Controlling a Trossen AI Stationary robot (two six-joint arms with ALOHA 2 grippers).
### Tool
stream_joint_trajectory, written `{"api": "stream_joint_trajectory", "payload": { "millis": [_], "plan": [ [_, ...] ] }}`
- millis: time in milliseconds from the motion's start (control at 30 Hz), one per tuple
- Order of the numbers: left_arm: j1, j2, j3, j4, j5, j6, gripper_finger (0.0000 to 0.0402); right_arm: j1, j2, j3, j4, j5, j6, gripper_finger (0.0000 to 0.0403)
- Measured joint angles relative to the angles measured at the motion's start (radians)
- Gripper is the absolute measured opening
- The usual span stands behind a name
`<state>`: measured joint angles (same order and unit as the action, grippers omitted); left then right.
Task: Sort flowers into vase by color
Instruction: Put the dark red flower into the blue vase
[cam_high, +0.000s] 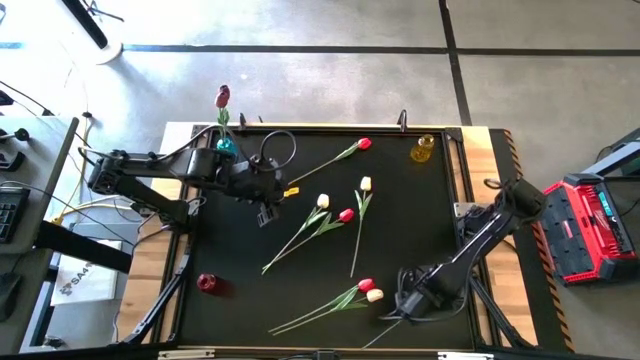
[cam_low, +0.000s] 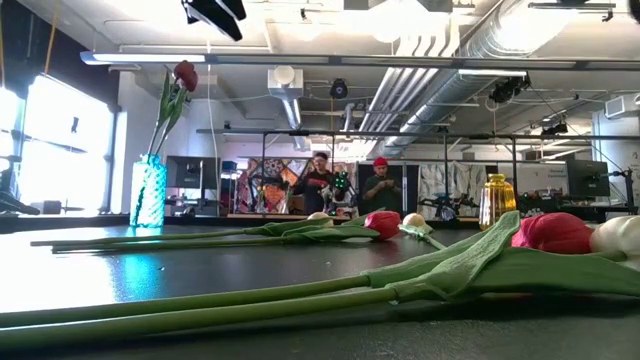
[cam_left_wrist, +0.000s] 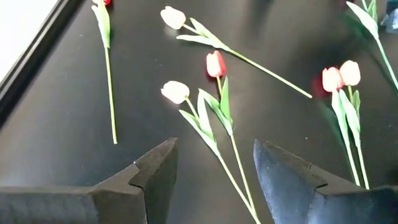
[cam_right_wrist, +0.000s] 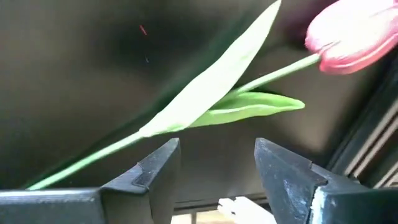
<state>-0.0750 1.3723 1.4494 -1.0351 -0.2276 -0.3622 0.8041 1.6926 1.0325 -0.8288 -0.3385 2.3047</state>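
Observation:
Several tulips lie flat on the black table (cam_high: 420, 230). A red one (cam_high: 363, 143) lies near the far edge. A white one (cam_high: 366, 183) and a white and red pair (cam_high: 334, 208) lie mid-table; the pair (cam_left_wrist: 196, 78) also shows in the left wrist view. Another red and white pair (cam_high: 370, 290) lies near the front. One red tulip (cam_high: 222, 97) stands in the blue vase (cam_high: 225, 146). My left gripper (cam_high: 265, 212) (cam_left_wrist: 214, 155) hangs open above the table beside that vase. My right gripper (cam_high: 400, 305) (cam_right_wrist: 216, 155) is open low over a pink tulip (cam_right_wrist: 348, 40), by its stem and leaf (cam_right_wrist: 211, 87).
A yellow vase (cam_high: 422, 148) stands at the far right and a red vase (cam_high: 207, 283) at the near left. The table's raised rim (cam_right_wrist: 367, 143) runs close to my right gripper. People stand in the room behind the table (cam_low: 345, 185).

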Motion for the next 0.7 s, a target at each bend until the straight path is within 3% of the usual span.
{"api": "stream_joint_trajectory", "payload": {
  "millis": [367,700],
  "plan": [
    [0.0,-0.001,0.0,0.0,0.016,-0.001,0.0197,0.006,0.081,0.0,0.343,0.06,0.008,0.0197],
    [-0.008,-0.001,0.0,-0.007,0.04,-0.003,0.0197,-0.041,0.12,0.001,0.3,0.042,0.006,0.0197]
  ]
}}
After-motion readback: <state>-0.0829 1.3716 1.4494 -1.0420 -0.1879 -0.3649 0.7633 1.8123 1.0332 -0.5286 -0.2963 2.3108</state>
